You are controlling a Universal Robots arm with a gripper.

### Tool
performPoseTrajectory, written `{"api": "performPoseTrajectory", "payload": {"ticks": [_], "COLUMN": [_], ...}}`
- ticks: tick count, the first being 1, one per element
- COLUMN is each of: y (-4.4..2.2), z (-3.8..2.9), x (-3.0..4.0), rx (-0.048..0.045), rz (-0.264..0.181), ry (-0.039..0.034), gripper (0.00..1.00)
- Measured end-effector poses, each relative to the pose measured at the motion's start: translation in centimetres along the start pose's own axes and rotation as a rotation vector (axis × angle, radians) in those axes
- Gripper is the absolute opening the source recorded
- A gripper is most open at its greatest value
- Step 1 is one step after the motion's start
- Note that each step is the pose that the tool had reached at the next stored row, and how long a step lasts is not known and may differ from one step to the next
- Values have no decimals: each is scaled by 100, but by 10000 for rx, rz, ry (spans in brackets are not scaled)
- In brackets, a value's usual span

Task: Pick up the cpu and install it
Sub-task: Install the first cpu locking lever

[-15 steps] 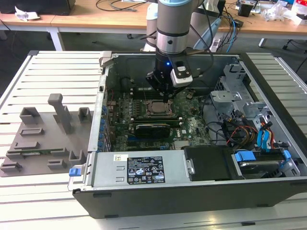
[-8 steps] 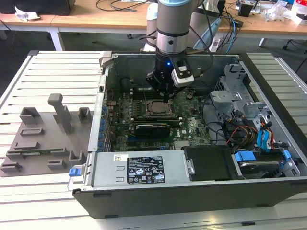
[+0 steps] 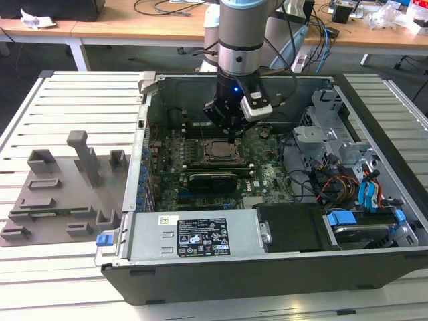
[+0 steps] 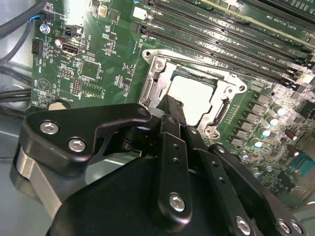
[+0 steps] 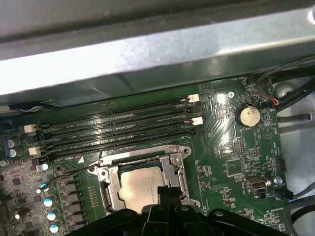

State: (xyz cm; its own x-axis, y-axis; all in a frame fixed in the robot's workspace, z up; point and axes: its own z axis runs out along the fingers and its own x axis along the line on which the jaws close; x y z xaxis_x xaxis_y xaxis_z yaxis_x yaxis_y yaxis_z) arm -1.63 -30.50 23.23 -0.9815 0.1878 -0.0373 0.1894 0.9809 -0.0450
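- Exterior view: the arm reaches down into an open computer case [image 3: 374,261] lying on a slatted table [image 3: 67,93], with the gripper [image 3: 231,134] just above the motherboard's socket [image 3: 215,150].
- To the exterior view's left, a grey tray [image 3: 60,194] with upright holders sits beside the case.
- In both wrist views the cpu [image 5: 140,186] [image 4: 194,96] lies flat inside the metal-framed socket [image 5: 174,152] [image 4: 231,88], silvery top facing up, next to the memory slots [image 5: 118,128].
- The black fingers [image 4: 170,110] are drawn close together, their tips over the cpu's edge; contact cannot be judged.
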Motion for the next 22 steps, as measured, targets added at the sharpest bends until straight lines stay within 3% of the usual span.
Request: {"api": "performPoseTrajectory", "payload": {"ticks": [4,8,9,11,15,22], "y": [0,0,0,0,-1,-4], "z": [0,0,0,0,-1,-94], "x": [0,0,0,0,0,-3], "rx": [0,-38,-55,-67,-65,-67], "rz": [-19,-1031,-1493,-1828,-1864,-1864], "ry": [-1,-46,-67,-82,-84,-85], "gripper": [11,11,11,11,11,11]}}
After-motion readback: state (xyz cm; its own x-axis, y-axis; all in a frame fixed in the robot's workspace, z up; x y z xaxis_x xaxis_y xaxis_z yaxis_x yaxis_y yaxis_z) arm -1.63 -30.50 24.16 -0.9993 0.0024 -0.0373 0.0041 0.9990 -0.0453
